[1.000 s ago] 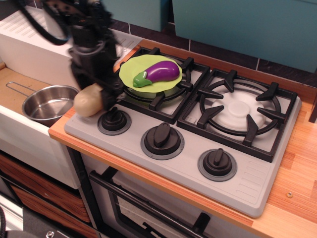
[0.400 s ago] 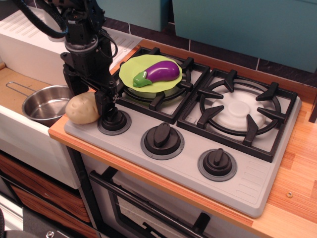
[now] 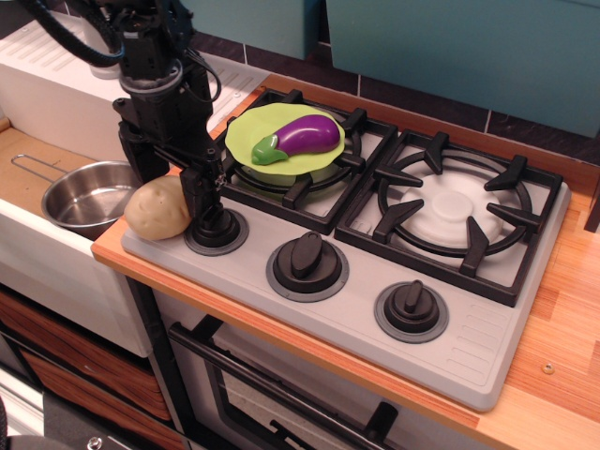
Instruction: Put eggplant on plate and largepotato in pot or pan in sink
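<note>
At the stove's front-left corner the pincer (image 3: 172, 183) straddles the largepotato (image 3: 157, 208) with jaws spread wide, not clamping it. Eggplant (image 3: 302, 137) lies on the plate (image 3: 246, 131); pan (image 3: 87, 195) sits in the sink (image 3: 37, 253), just left. Best to close squarely on the potato's middle before lifting, since it sits near the surface edge and could roll off.

Gripper (image 3: 169, 169) still low at the potato, jaws spread, largepotato (image 3: 157, 207) released, resting at stove's left corner
</note>
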`<state>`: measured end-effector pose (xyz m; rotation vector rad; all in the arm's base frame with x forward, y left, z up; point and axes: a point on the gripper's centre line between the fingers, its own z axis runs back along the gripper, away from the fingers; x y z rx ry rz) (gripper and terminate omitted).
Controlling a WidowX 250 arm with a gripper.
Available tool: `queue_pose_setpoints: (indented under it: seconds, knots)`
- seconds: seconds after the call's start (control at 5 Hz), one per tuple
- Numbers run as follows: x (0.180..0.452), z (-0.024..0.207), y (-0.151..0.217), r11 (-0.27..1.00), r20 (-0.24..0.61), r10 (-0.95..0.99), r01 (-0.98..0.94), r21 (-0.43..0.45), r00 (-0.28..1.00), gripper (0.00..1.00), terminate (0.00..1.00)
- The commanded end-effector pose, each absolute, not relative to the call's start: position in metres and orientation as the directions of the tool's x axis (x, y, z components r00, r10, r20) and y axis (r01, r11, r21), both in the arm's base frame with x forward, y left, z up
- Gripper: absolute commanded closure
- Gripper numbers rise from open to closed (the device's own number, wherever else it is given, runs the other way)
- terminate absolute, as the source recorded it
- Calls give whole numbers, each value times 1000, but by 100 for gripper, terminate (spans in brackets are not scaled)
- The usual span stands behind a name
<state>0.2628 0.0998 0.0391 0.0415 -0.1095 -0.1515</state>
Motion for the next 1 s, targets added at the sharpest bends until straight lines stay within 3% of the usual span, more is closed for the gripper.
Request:
queue_pose_setpoints:
  seconds: [0.0, 0.8]
  knots:
    - [271, 47, 104, 987, 152, -160, 154, 48, 975, 0, 0]
    - [268, 36, 117, 989, 144, -143, 146, -10, 979, 0, 0]
